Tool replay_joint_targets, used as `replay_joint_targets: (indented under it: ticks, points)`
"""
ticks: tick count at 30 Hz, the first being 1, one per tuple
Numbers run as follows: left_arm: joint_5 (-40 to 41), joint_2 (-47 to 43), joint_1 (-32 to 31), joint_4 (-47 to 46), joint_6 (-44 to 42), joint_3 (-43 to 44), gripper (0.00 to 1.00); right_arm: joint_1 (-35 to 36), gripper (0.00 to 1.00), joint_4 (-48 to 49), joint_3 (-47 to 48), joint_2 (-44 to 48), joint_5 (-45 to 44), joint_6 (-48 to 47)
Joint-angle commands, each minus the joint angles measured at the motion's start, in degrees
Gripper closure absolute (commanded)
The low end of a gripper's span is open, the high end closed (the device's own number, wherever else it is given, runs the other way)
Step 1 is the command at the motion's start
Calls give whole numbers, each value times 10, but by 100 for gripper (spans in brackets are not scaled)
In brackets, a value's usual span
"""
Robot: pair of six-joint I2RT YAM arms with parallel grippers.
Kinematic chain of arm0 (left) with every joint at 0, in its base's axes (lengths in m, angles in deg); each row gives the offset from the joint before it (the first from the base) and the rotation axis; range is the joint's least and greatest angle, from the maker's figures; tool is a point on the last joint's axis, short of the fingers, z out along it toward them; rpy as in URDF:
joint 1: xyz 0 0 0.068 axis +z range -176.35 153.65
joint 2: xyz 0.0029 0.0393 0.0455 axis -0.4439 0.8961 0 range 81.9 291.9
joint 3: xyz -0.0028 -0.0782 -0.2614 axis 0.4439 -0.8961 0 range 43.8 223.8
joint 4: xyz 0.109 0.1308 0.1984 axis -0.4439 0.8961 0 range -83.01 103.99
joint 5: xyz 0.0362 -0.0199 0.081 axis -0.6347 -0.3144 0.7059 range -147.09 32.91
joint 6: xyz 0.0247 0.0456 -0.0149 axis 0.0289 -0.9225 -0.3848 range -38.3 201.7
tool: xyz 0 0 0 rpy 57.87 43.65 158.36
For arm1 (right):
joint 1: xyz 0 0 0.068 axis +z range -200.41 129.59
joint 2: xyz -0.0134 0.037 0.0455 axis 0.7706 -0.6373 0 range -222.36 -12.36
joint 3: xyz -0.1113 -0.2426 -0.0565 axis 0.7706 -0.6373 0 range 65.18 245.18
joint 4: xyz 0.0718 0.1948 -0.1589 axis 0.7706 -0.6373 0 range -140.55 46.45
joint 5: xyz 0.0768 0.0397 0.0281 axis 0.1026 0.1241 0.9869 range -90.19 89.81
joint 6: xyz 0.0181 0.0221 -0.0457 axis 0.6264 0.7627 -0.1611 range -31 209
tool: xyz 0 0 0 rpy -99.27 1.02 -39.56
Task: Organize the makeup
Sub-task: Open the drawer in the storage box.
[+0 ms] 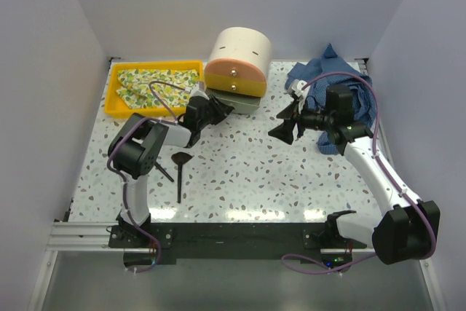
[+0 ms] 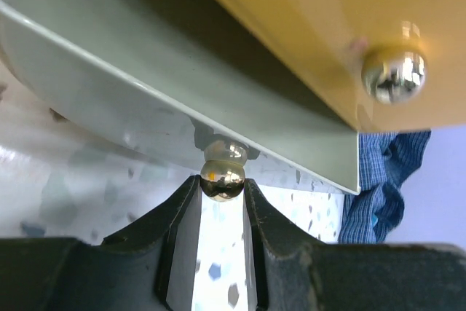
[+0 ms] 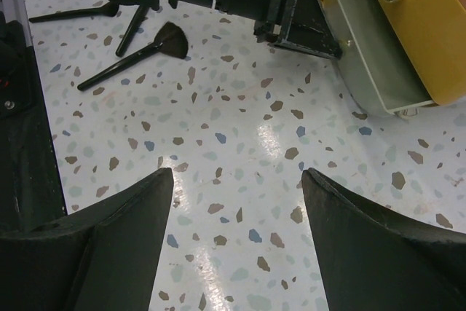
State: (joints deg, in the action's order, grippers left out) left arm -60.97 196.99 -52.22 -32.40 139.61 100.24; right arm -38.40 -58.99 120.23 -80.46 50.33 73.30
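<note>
The left gripper [image 2: 222,189] is clamped by its very tips on the small round metal knob [image 2: 223,177] of the grey-green drawer [image 2: 145,71], the lowest one, set under the yellow drawer [image 2: 313,27]; as the knob is polished and is caught only at the fingertips, it could be squeezed out of the grip if the pull were angled off the drawer's line; the drawer unit [image 1: 240,49] is steadied by nothing, so it could be dragged across the table [image 3: 233,129] or tipped forward instead of the drawer being slid out; the fan-headed brush [image 3: 131,60] and the thin brushes [image 3: 73,13] are laid on the table close beside the left arm's folded elbow, where they could be swept aside should that arm be drawn back; no palettes or discs can be seen; the left arm is held low, its elbow sharply bent and its forearm stretched towards the unit's front; the right gripper [image 3: 237,174] is spread wide with nothing between its fingers, held above the table, turned towards the unit and well apart from it, with the blue cloth [image 1: 342,78] behind that arm.
</note>
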Motion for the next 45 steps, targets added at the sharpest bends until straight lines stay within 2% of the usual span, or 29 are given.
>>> replay_joint_targets:
  ticks: [1, 7, 10, 12, 13, 15, 16, 22, 35, 45]
  points:
    - [-22, -55, 5, -30, -35, -60, 89, -2, 25, 13, 9, 16, 14, -8]
    - [-22, -93, 5, -10, -60, -79, 85, -2, 25, 15, 6, 13, 14, -6]
    - [-21, -108, 5, 9, -70, -78, 78, -3, 25, 15, 6, 14, 12, -6]
    - [-18, -118, 5, 19, -76, -79, 70, -2, 24, 16, 5, 13, 11, -6]
    - [-16, -121, 6, 33, -83, -78, 61, -2, 24, 16, 5, 12, 12, -6]
    - [-15, -130, 5, 49, -94, -78, 53, -2, 24, 16, 5, 10, 12, -6]
    - [-13, -133, 5, 54, -97, -79, 45, -2, 24, 16, 5, 10, 12, -6]
    - [-6, -192, 5, 88, -140, -85, 28, -3, 24, 15, 5, 9, 11, -7]
    - [33, -371, 6, 203, -247, -133, 14, -3, 24, 12, 4, 4, 6, -14]
    - [70, -480, 13, 324, -322, -128, 2, -8, 24, 10, 4, 7, 4, -19]
